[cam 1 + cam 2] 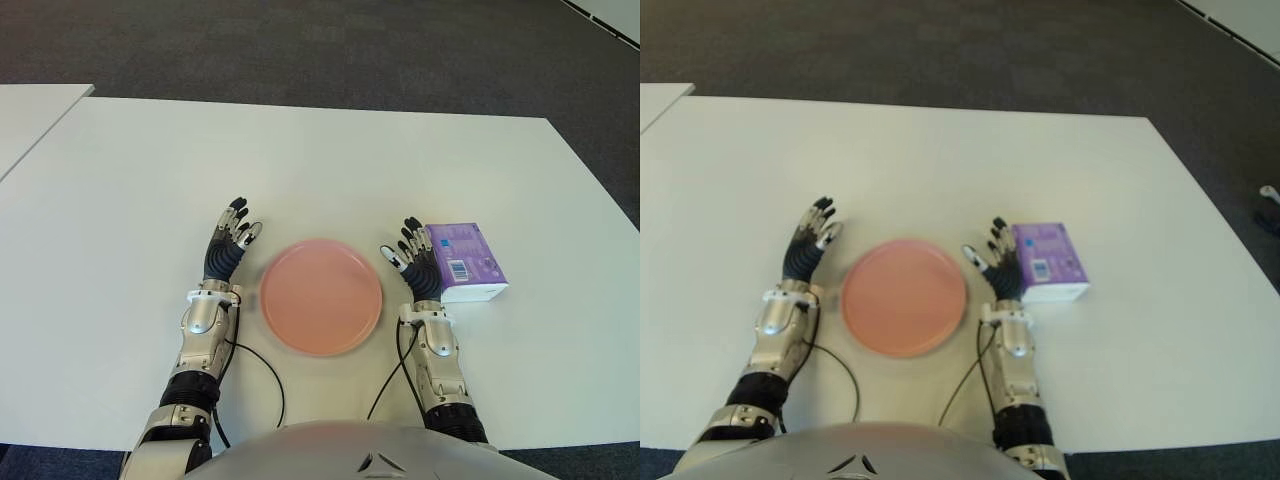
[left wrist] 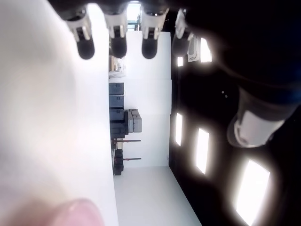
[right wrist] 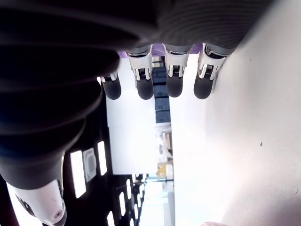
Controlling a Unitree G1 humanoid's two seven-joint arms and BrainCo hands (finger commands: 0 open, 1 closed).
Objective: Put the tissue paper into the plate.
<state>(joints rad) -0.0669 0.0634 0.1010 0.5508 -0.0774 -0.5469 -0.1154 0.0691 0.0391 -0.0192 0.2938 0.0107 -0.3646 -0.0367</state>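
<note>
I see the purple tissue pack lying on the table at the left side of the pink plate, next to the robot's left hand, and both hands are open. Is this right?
Not quite. The purple tissue pack lies to the right of the pink plate, next to the right hand, not the left hand. The left eye view shows this. The rest is right: the pack is on the table and both hands are open.

The round pink plate [image 1: 321,296] sits on the white bench [image 1: 320,170] between both hands. The purple tissue paper box [image 1: 464,261] lies just right of the right hand [image 1: 415,262]; the left hand [image 1: 227,246] is left of the plate.
</note>
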